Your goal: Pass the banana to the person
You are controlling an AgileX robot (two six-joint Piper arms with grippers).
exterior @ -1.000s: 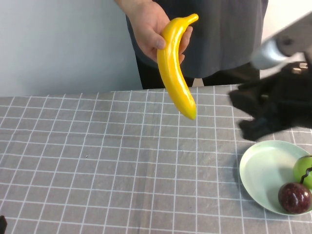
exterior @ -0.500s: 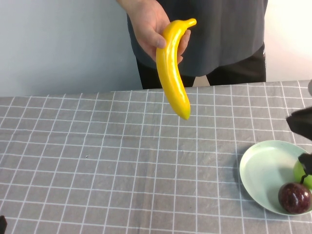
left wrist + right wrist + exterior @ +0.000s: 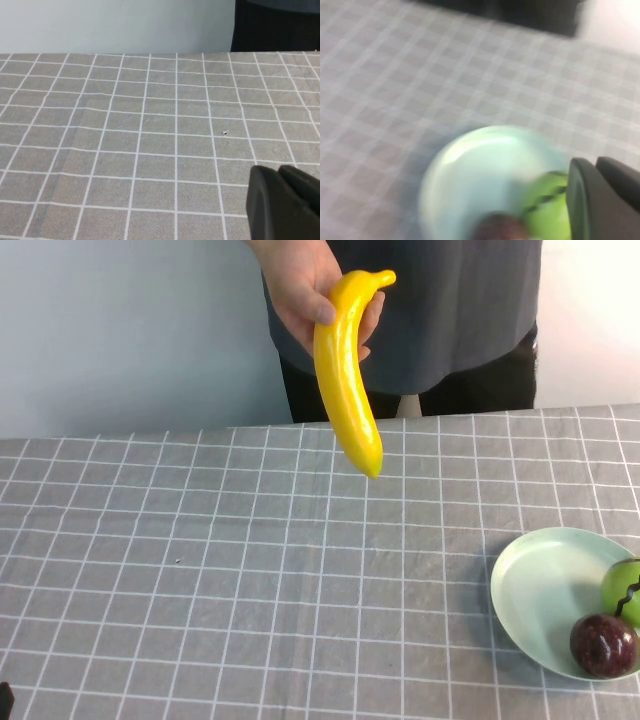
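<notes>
The person stands behind the table's far edge in a dark grey shirt. Their bare hand grips the upper end of the yellow banana, which hangs tip down above the far side of the table. Neither gripper touches it. My left gripper is shut and empty, well above the checked cloth, and shows only in the left wrist view. My right gripper is shut and empty, above the plate beside the green apple, and shows only in the right wrist view.
A pale green plate sits at the right front of the table with a green apple and a dark purple round fruit on it. A grey checked cloth covers the table.
My right arm has drawn back to the right, out of the high view. The person has lifted the banana a little, up and to the left.
</notes>
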